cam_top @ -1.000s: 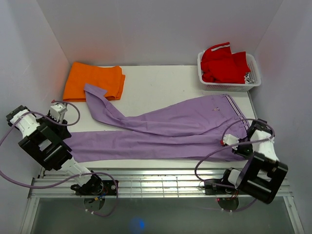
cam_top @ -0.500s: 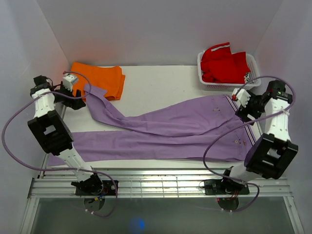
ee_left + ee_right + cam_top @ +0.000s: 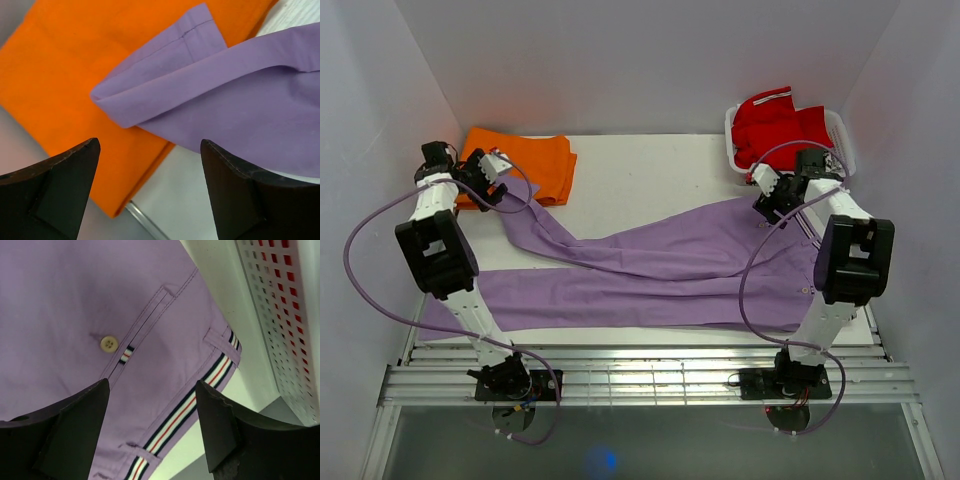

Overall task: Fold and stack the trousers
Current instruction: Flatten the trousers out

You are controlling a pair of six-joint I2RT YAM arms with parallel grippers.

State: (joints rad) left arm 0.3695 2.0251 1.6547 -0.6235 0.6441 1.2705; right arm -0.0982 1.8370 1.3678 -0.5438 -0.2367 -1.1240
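The lilac trousers (image 3: pixel 670 270) lie spread flat across the table, waistband to the right and both legs running left. The far leg's cuff (image 3: pixel 165 65) rests on the orange folded garment (image 3: pixel 535 160). My left gripper (image 3: pixel 495 175) hovers open just above that cuff, and nothing sits between its fingers (image 3: pixel 65 185). My right gripper (image 3: pixel 767 195) is open over the far corner of the waistband. The striped band (image 3: pixel 190 405) and a button (image 3: pixel 109 343) show between and beyond its fingertips (image 3: pixel 220 425). Neither gripper holds cloth.
A white perforated basket (image 3: pixel 790 178) with a red garment (image 3: pixel 775 130) stands at the back right, close beside the right gripper; its wall (image 3: pixel 285 315) shows in the right wrist view. White walls enclose three sides. A metal rail (image 3: pixel 640 365) runs along the near edge.
Both arms swung from the near edge to the far side: the left to the cuff on the orange garment, the right to the waistband's far corner. The right gripper has opened.
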